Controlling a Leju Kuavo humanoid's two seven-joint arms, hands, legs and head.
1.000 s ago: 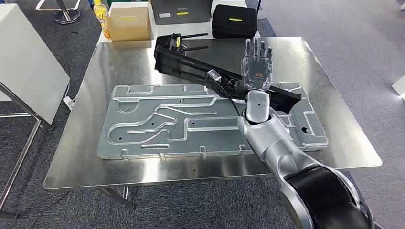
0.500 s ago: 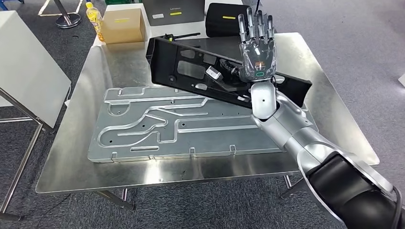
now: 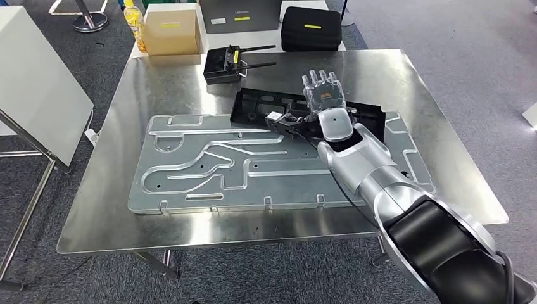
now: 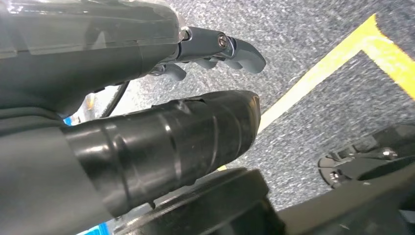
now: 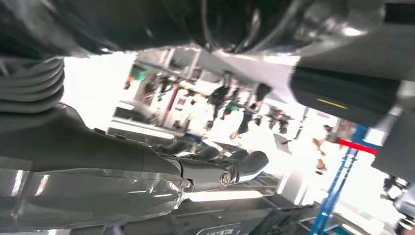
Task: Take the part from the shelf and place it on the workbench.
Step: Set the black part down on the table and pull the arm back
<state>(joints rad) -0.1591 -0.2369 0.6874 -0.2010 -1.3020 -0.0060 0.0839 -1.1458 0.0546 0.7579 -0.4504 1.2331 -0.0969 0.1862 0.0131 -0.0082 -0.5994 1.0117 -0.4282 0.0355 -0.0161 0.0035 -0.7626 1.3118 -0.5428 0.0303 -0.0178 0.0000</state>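
Note:
The black frame-like part (image 3: 253,104) lies low across the far edge of the large silver stamped plate (image 3: 209,164) on the steel workbench (image 3: 158,82). My right hand (image 3: 324,95) lies over the part's middle, palm down, fingers stretched straight toward the far side. In the right wrist view the fingers (image 5: 220,174) are straight with nothing between them, and the black part (image 5: 195,19) runs beside the hand. My left hand (image 4: 210,49) hangs over grey carpet with a yellow line, fingers loosely apart and holding nothing.
A black remote controller with antennas (image 3: 223,63) sits just beyond the part. Off the bench's far edge stand a cardboard box (image 3: 170,28), a yellow bottle (image 3: 134,22) and a black case (image 3: 311,28). A white panel (image 3: 38,88) stands to the left.
The black part was tilted up against my raised right hand; now it has come down to lie low on the plate's far edge, and the hand has dropped with it.

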